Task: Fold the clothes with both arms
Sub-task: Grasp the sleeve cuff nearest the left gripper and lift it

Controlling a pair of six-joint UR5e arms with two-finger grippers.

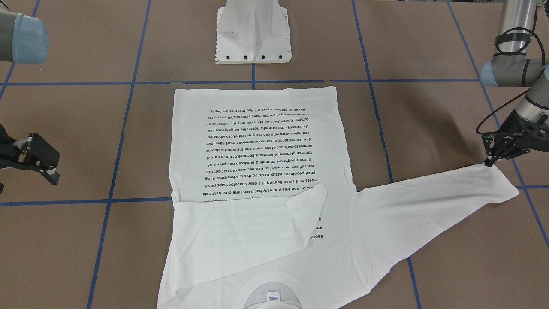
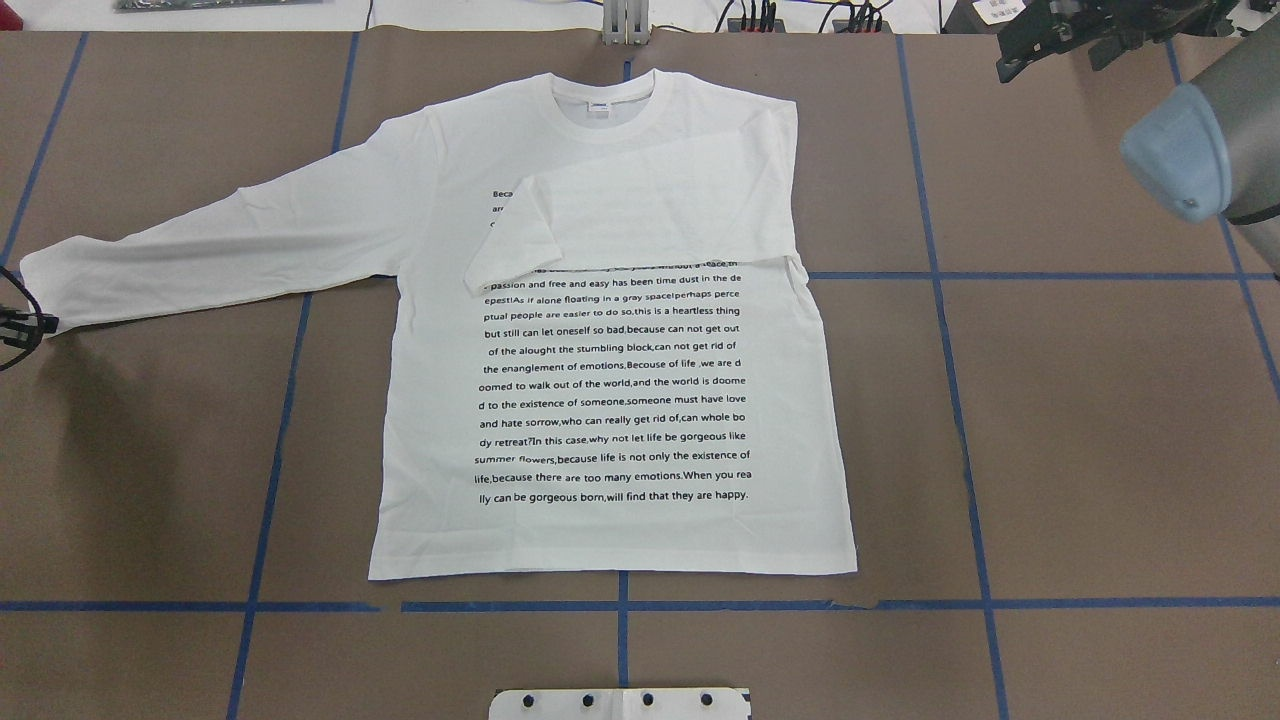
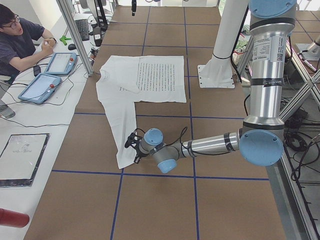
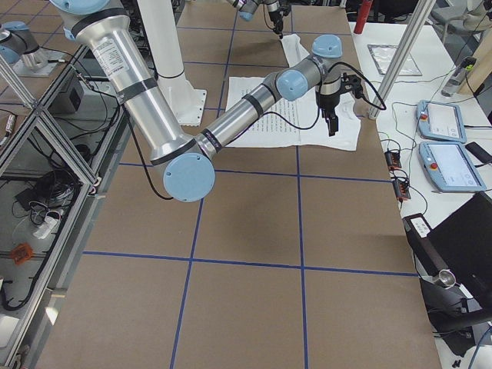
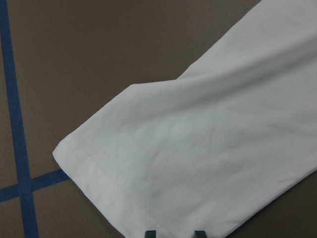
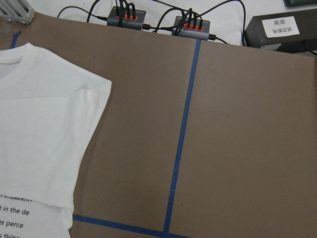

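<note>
One sleeve [image 2: 650, 220] lay folded across the chest of the T-shirt [image 2: 620, 400], spread print-up on the table [image 2: 1100, 450]. We judged the other sleeve [image 2: 200, 250] next: the left gripper [image 1: 490, 162], jaws slightly apart at its cuff [image 5: 114, 183], needed to pinch it. The right gripper [image 1: 43, 165] hung clear, jaws apart.

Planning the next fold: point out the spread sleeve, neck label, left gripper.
Spread sleeve [image 2: 200, 240]: overhead view, mid-sleeve.
Neck label [image 1: 273, 295]: front-facing view, label's middle.
Left gripper [image 1: 489, 162]: front-facing view, between fingertips.

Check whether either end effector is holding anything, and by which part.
Nothing looks held. The left end effector sits at the T-shirt's outstretched sleeve cuff, fingertips apart, cloth flat. The right end effector is open, clear of it.
</note>
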